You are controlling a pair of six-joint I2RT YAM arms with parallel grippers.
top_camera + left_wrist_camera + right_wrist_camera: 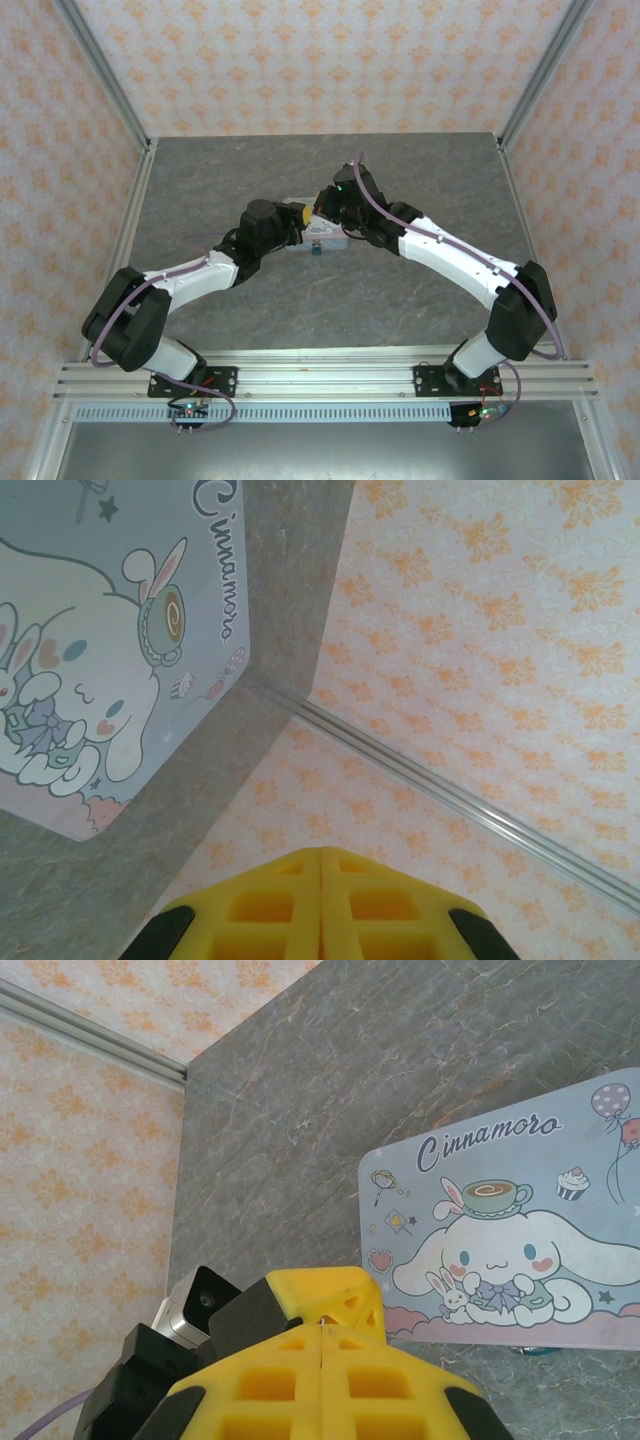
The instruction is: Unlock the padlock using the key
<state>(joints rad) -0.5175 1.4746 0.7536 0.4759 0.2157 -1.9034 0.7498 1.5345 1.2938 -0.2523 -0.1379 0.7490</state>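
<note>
The tiny dark teal padlock [316,252] lies against the near edge of the cartoon-printed tin [328,238]; in the right wrist view the padlock [533,1350] peeks out under the tin's rim. Both grippers meet tip to tip well above the tin's middle. My left gripper [320,855] is shut, its yellow fingers pressed flat together with nothing visible between them. My right gripper [322,1328] is shut too, and the left gripper's yellow fingers [335,1300] touch its tip. A tiny pale sliver shows at that seam; I cannot tell whether it is the key.
The tin [500,1240] sits flat in the middle of the grey marble-patterned table [230,170]. Aluminium frame posts and patterned walls close in the table on the left, back and right. Both arm bases stand on the rail [320,380] at the near edge.
</note>
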